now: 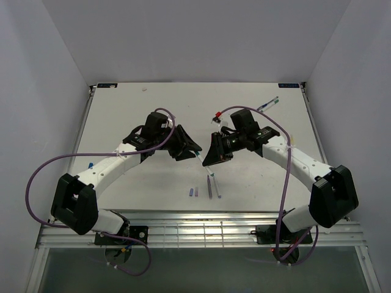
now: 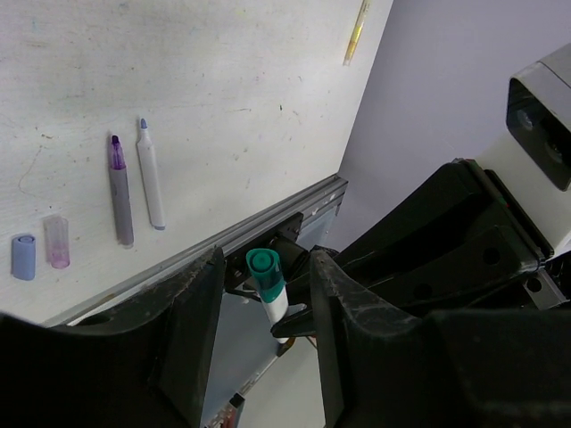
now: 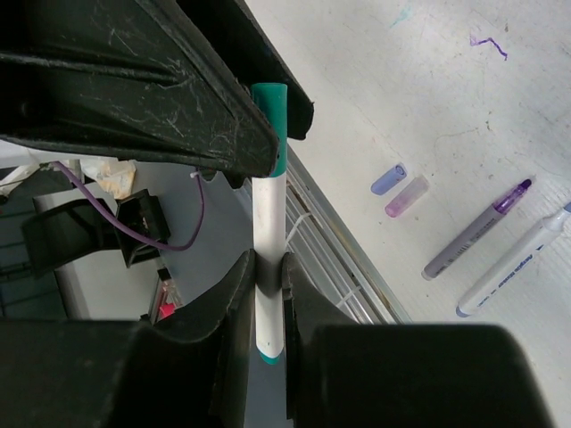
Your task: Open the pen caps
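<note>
Two loose caps, a blue cap (image 2: 23, 257) and a purple cap (image 2: 57, 242), lie side by side near the front edge of the bench (image 2: 232, 80). Just beside them lie a purple-tipped pen (image 2: 120, 192) and a blue-tipped pen (image 2: 150, 174), both uncapped. Higher up, the right gripper (image 3: 268, 272) has its jaws clamped on the white barrel of a green-capped pen (image 3: 268, 223). The left gripper (image 2: 268, 267) has its jaws open either side of the green cap (image 2: 264, 260). Near the right edge lies a yellow pen (image 2: 356, 34).

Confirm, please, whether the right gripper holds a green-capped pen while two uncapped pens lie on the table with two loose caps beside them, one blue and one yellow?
Not quite: the second loose cap is purple, not yellow, as the right wrist view shows, lying beside the blue cap. The rest stands.
</note>
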Motion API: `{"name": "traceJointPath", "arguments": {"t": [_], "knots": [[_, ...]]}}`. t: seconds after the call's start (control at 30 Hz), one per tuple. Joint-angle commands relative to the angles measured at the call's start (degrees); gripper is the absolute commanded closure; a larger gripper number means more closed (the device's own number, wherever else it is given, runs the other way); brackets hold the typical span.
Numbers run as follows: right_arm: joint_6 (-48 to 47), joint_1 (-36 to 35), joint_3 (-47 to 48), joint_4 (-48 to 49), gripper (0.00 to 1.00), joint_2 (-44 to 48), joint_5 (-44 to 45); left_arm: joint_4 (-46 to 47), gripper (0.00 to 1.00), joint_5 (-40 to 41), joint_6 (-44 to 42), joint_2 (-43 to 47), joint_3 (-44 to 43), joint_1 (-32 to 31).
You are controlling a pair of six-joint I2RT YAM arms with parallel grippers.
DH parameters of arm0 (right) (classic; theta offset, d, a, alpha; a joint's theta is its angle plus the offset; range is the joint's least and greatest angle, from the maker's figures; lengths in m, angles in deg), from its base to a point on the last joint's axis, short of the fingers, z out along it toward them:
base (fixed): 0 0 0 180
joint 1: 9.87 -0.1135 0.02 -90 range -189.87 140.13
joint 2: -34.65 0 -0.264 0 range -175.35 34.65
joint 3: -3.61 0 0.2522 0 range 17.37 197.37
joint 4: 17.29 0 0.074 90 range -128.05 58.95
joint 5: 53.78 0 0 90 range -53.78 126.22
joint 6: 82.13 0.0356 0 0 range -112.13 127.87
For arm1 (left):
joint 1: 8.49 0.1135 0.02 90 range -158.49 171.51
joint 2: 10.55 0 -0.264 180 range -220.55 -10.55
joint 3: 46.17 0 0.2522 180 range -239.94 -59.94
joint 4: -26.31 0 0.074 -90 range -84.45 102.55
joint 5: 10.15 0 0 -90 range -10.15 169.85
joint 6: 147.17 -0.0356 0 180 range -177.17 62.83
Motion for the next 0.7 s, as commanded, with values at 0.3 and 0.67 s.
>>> {"name": "traceJointPath", "arguments": {"t": [0.3,0.67], "knots": [[2.5,-1.6,-0.3,4.9,0.92,-0.9,-0.6,1.2,0.64,-1.0,0.3,2.1,0.0,-0.5],[-0.1,-2.1,2.0,2.5,0.6,-2.8,-0.3,1.9,1.0,-1.0,0.8,3.0,1.2,-0.5]]}}
